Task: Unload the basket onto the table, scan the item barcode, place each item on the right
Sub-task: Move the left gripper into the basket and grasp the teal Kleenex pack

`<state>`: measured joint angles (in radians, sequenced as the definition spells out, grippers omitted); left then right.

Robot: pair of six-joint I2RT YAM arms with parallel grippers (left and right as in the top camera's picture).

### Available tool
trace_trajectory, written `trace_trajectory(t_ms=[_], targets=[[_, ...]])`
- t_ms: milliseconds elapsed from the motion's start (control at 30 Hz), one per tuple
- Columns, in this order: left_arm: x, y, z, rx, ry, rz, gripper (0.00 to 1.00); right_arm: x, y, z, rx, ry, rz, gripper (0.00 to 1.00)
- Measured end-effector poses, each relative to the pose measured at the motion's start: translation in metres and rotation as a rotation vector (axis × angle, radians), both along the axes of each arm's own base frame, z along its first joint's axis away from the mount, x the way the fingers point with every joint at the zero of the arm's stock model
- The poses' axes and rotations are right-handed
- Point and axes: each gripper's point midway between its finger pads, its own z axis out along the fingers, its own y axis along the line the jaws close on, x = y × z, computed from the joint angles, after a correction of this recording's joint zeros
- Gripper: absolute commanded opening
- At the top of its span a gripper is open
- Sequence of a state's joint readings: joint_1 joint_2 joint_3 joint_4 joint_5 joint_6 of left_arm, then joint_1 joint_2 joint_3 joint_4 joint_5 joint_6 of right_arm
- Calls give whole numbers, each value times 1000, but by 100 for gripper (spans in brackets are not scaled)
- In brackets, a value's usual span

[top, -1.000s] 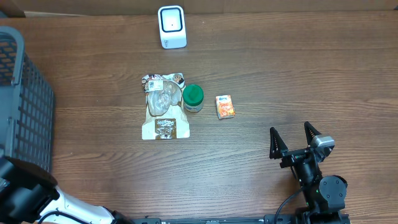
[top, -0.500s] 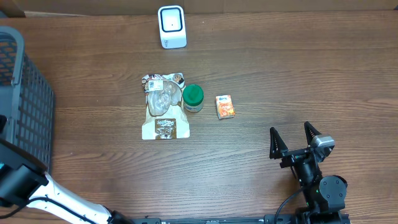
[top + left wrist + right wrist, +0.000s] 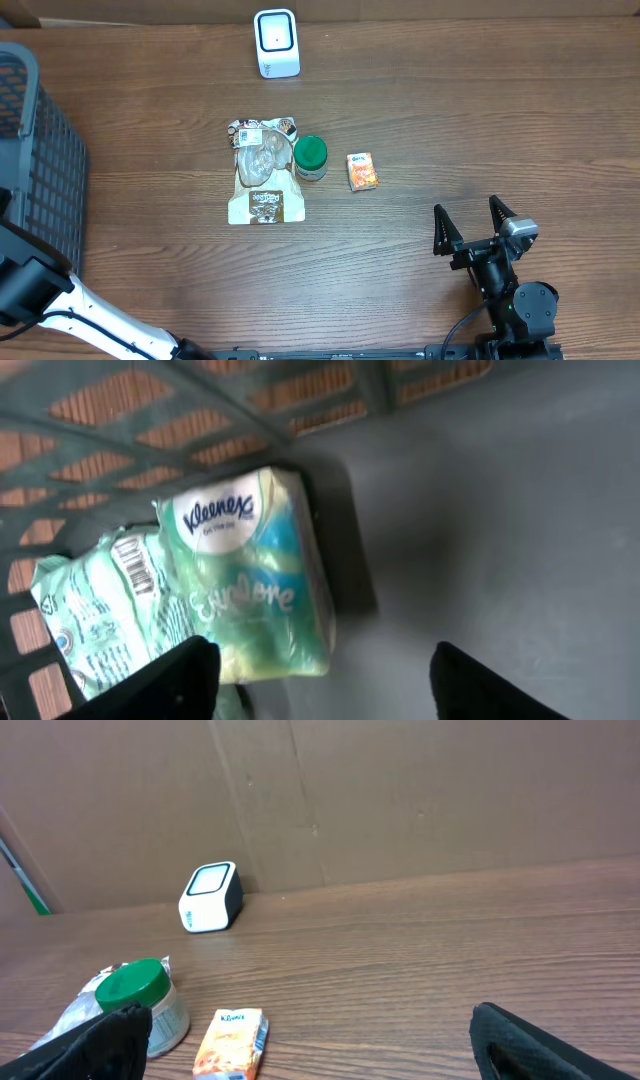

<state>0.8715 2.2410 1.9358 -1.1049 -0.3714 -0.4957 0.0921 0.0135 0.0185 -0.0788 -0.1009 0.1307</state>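
Observation:
In the left wrist view a green Kleenex tissue pack point(image 3: 255, 580) lies on the grey floor of the basket point(image 3: 480, 510). A paler green wrapper point(image 3: 100, 615) with a printed barcode lies against its left side. My left gripper point(image 3: 322, 660) hangs just below the pack with its jaws apart and nothing between them; its left finger point(image 3: 170, 680) is close to the pack's lower edge. The white scanner point(image 3: 277, 42) stands at the table's far edge. My right gripper point(image 3: 466, 208) rests open near the front right, holding nothing.
On the table's middle lie a brown pouch point(image 3: 263, 185), a green-lidded jar point(image 3: 311, 157) and a small orange Kleenex pack point(image 3: 362, 171). The dark mesh basket point(image 3: 35, 170) fills the left edge. A cardboard wall point(image 3: 400, 790) stands behind the scanner point(image 3: 211, 898).
In the overhead view the left arm has shifted left and up along the basket's side. The right arm and the table items have not moved.

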Motion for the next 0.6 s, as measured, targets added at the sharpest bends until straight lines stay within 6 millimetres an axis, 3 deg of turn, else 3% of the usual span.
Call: trace_trajectory(t_ms=[233, 467, 533, 600], targets=[[4, 6, 0, 26, -16, 1, 63, 0, 0, 0, 0, 0, 0, 100], [-3, 1, -19, 14, 8, 2, 61, 0, 0, 0, 0, 0, 0, 100], [-4, -1, -24, 7, 14, 2, 52, 0, 0, 0, 0, 0, 0, 100], [-5, -2, -27, 5, 18, 1, 37, 0, 0, 0, 0, 0, 0, 100]])
